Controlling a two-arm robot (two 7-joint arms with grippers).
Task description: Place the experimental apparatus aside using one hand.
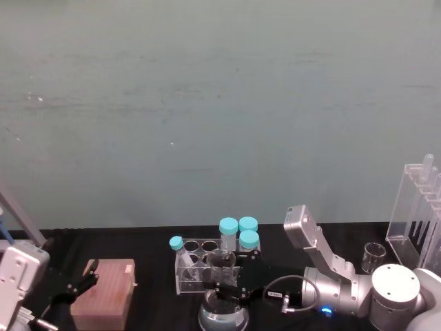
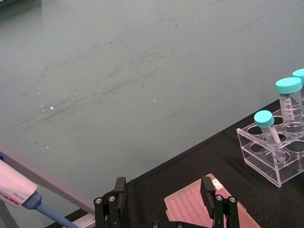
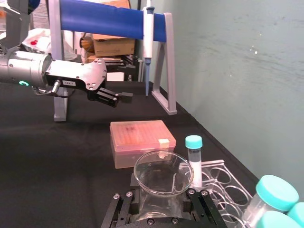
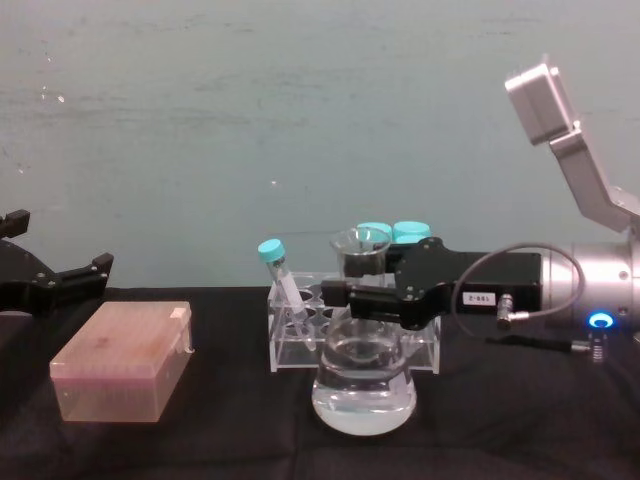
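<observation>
- The conical flask (image 4: 363,385) is closest to us. It sits on the black bench (image 4: 220,440) with a little water inside, in front of the tube rack (image 4: 300,335).
- Far left, the left end effector (image 4: 45,275) hangs spread wide over the pink tip box (image 4: 122,372), holding nothing.
- The right end effector (image 4: 350,292) pinches the flask's neck.
- The small beaker (image 1: 374,256) and tall clear stand (image 1: 419,217) already sit far right.
- I think the flask goes there next.

Black-covered bench (image 4: 220,440) before me. On it: pink tip box (image 4: 122,373) toward left edge, clear tube rack (image 4: 300,345) mid-bench, conical flask (image 4: 363,385) just in front, small beaker (image 1: 373,256) and tall clear stand (image 1: 417,215) toward right edge.
</observation>
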